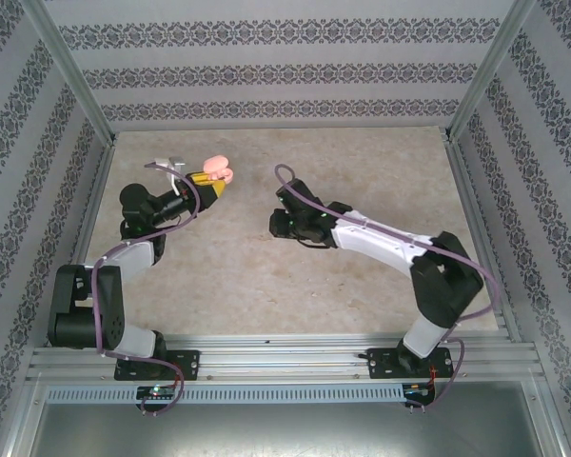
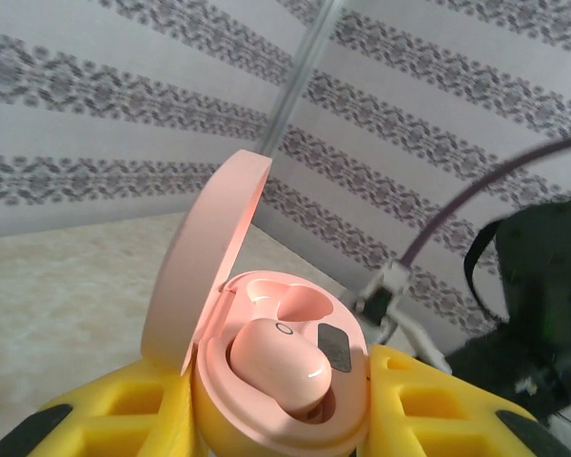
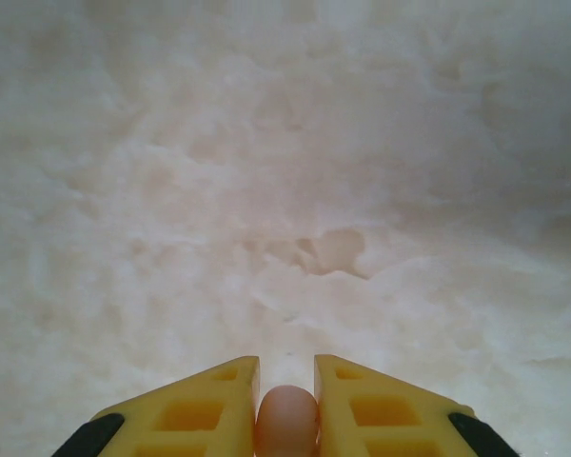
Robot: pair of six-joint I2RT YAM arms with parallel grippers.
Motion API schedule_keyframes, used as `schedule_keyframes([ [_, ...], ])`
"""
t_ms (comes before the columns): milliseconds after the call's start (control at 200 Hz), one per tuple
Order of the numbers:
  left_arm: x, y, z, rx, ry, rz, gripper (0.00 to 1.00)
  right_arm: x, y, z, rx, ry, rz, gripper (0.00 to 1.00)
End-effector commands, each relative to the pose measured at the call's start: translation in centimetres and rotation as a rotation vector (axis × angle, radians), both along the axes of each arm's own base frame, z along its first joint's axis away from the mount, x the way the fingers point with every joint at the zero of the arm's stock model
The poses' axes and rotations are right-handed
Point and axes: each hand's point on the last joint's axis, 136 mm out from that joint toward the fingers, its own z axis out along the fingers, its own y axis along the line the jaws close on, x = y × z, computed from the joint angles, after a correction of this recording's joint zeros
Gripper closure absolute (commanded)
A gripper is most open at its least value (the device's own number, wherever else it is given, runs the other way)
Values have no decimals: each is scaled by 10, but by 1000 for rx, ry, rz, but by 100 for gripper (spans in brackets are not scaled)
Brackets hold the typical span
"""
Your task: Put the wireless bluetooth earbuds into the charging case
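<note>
The case (image 2: 266,419) is pink and oval, and the left gripper (image 2: 281,405) holds it up off the table (image 1: 362,162), left of centre and towards the far side. Its open face tilts up towards the wrist camera. The lid (image 2: 205,257) is swung back and stands on edge at the case's left side. The left gripper's yellow fingers (image 2: 414,390) press on the two flanks of the case body, closed only as far as the case lets them.

The seated bud (image 2: 281,367) is pale pink and lies in the near well. In the left wrist view its long axis runs from upper left to lower right, and a small ring mark faces up. The free well (image 2: 290,297) lies just beyond it on the far side, and a dark patch (image 2: 335,345) sits on the case face to the right of the bud.

The right gripper (image 3: 285,373) hangs over bare table near the centre, pointing down and left towards the case, well apart from it. Its jaws are nearly together and pinch the held bud (image 3: 287,424), also pale pink. Its rounded end pokes out between the fingertips (image 3: 233,381) towards the table. Its long axis cannot be told, as the rest is hidden.

In the top view the left gripper (image 1: 209,184) carries the case (image 1: 216,168), and the right gripper (image 1: 279,225) sits to its right and a little nearer.
</note>
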Motion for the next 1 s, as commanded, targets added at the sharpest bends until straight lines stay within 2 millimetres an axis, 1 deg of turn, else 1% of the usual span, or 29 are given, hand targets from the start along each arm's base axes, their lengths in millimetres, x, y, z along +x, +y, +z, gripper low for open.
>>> schedule_keyframes([
  [0, -20, -17, 8, 14, -73, -89, 79, -6, 0, 33, 100, -42, 11, 79],
  [50, -26, -24, 8, 19, -76, -118, 79, -10, 1, 51, 134, -73, 36, 79],
  [190, -38, -33, 8, 42, -90, -150, 79, -22, 2, 105, 229, -179, 110, 80],
  [325, -47, -41, 3, 105, -93, -170, 79, -35, 7, 154, 314, -268, 195, 80],
  [375, -51, -45, 0, 136, -96, -178, 79, -39, 10, 169, 341, -290, 228, 80],
  [435, -55, -50, -1, 174, -103, -189, 79, -44, 14, 182, 366, -307, 270, 80],
  [525, -61, -56, -2, 213, -108, -209, 79, -50, 23, 198, 396, -321, 331, 80],
  [635, -65, -59, 0, 226, -109, -220, 79, -55, 33, 207, 395, -329, 387, 80],
  [689, -65, -59, 2, 226, -111, -221, 79, -55, 36, 205, 368, -314, 393, 81],
  [784, -65, -61, 2, 226, -110, -221, 79, -55, 41, 195, 325, -278, 411, 81],
  [994, -68, -63, 5, 224, -111, -230, 79, -57, 49, 185, 308, -253, 432, 81],
])
